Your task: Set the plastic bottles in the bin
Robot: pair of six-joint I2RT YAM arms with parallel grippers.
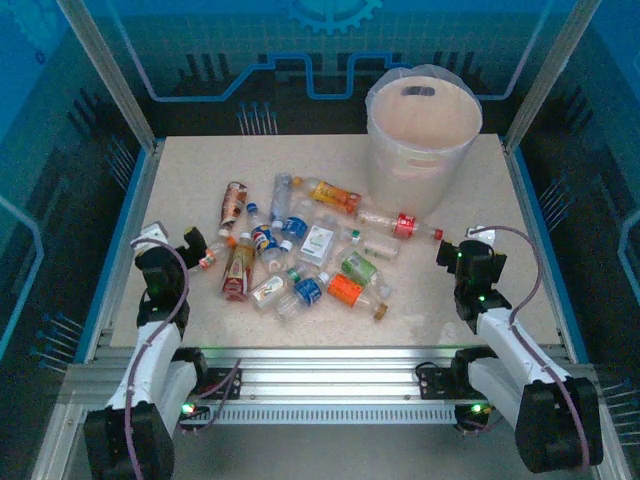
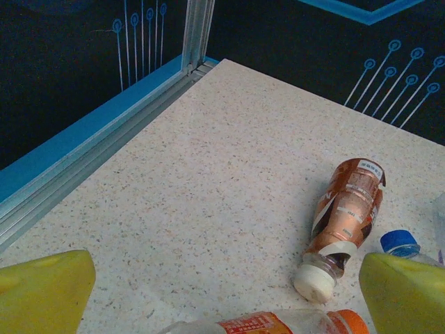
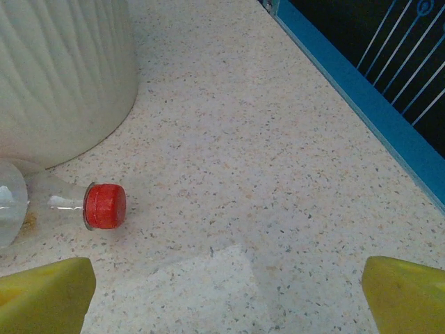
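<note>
The plastic bottles (image 1: 300,255) lay heaped mid-worktop (image 1: 190,170), the bin (image 1: 415,180) upright behind them to the right. The left gripper (image 1: 172,238) hung beside the heap's left edge and the right gripper (image 1: 463,243) near a red-capped bottle (image 3: 104,205). Both had their fingers (image 2: 42,292) spread wide and empty.

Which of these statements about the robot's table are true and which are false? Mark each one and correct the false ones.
1. The bin stands upright at the far right of the table. True.
2. Several bottles lie inside the bin. False: the bottles lie in a loose heap on the table, in front of the bin.
3. The left claw is shut on a bottle. False: it is open and holds nothing.
4. A red-capped bottle lies on its side beside the bin's base. True.
</note>
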